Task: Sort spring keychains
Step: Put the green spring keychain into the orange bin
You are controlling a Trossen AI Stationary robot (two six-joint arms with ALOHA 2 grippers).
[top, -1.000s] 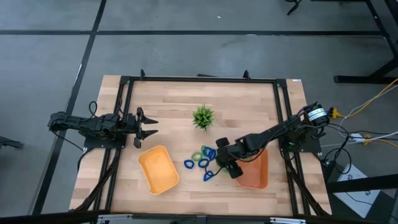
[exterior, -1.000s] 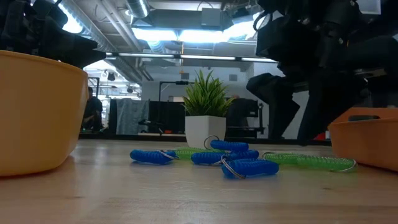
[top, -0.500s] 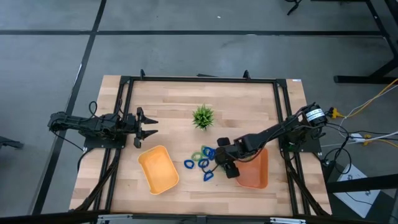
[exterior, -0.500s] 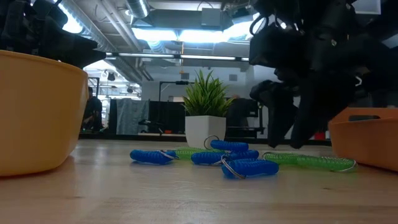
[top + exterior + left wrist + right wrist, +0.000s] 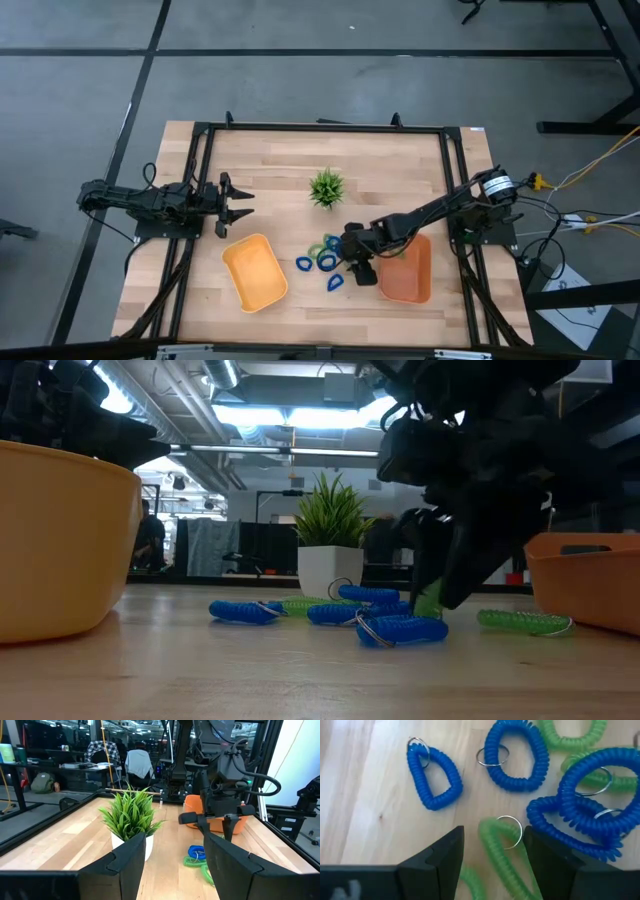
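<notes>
Reaching in from the tabletop's right edge, the right gripper (image 5: 356,262) hangs low over the pile of spring keychains (image 5: 326,256), its two dark fingers (image 5: 437,862) spread wide with a light green keychain (image 5: 506,853) lying on the wood between them, its metal ring showing; nothing is clamped. The keychains lie in a loose cluster on the wooden tabletop (image 5: 280,170), between the yellow tray (image 5: 254,271) and the orange tray (image 5: 408,273) toward the near edge: several dark blue loops, some overlapping, mixed with light green ones. In the right wrist view a single blue keychain (image 5: 434,776) lies apart from the rest, another blue loop (image 5: 516,754) sits beside it with a ring at its rim, and more blue coils are heaped against green ones farther over. From table height the gripper's dark body stands just behind the blue coils (image 5: 400,628), and a green coil (image 5: 523,622) lies close to the orange tray's wall. A small potted artificial plant (image 5: 326,187) stands near the tabletop's middle, behind the pile. The left gripper (image 5: 240,203) waits by the left edge, above the yellow tray's far end, its fingers parted and empty, pointing toward the plant.
</notes>
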